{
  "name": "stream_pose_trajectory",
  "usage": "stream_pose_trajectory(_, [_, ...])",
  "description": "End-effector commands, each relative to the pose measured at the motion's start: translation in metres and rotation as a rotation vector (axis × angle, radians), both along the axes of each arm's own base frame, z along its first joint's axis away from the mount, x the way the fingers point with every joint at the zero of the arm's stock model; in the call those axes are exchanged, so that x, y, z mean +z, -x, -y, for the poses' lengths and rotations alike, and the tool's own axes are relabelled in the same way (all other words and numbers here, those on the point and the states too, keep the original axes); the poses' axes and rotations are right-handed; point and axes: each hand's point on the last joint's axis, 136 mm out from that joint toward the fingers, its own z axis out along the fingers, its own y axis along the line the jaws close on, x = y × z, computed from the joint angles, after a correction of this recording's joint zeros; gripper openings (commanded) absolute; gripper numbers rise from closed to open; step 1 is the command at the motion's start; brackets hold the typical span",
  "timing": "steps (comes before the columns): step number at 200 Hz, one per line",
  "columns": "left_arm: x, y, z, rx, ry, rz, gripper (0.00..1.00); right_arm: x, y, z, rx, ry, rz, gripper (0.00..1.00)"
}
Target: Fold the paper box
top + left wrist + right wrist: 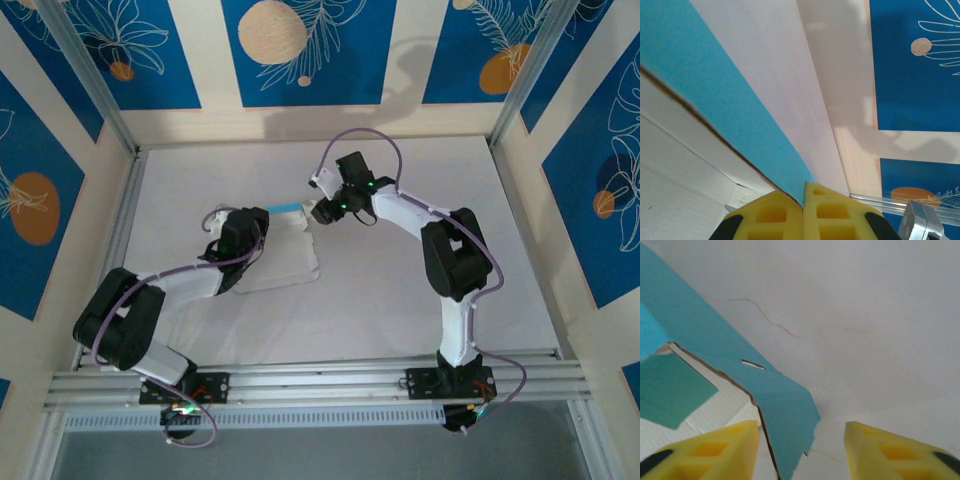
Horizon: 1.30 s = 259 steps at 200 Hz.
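White table (pixel 400 290) is being enclosed by blue panels (pixel 310 50) with white leaf drawings and orange discs. Aluminium rails (pixel 320 378) are running along its near edge. Paper box (pixel 285 258) is lying mid-table, white side up, its light-blue flap (pixel 715 100) being raised at the far edge and pinched by the clenched left gripper (pixel 803 210). Right gripper (pixel 800 447) is closing, the flap's corner lying between its fingers.
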Motion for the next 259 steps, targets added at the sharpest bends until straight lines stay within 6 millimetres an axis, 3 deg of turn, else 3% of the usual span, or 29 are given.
stream_pose_trajectory(1, [-0.029,0.011,-0.009,-0.005,-0.046,-0.094,0.0,0.001,0.006,-0.013,0.045,-0.031,-0.047,0.4])
stream_pose_trajectory(42, [-0.029,0.011,-0.008,-0.008,-0.045,-0.095,0.0,-0.001,0.013,-0.015,0.018,-0.028,-0.103,0.1])
stream_pose_trajectory(90, [-0.029,0.009,-0.007,-0.014,-0.05,-0.092,0.0,0.016,0.016,-0.018,-0.112,-0.069,-0.259,0.0])
stream_pose_trajectory(152, [-0.026,0.011,-0.008,-0.019,-0.061,-0.084,0.0,0.035,0.019,-0.02,-0.276,-0.126,-0.421,0.0])
stream_pose_trajectory(182, [-0.023,0.011,-0.009,-0.017,-0.059,-0.073,0.0,0.033,0.023,-0.017,-0.385,-0.147,-0.491,0.0])
stream_pose_trajectory(217, [-0.019,0.014,-0.007,-0.032,-0.048,-0.041,0.0,0.027,0.036,-0.021,-0.413,-0.165,-0.402,0.0])
stream_pose_trajectory(259, [-0.024,0.02,-0.005,-0.059,-0.055,-0.032,0.0,0.02,0.036,-0.006,-0.662,-0.178,-0.48,0.0])
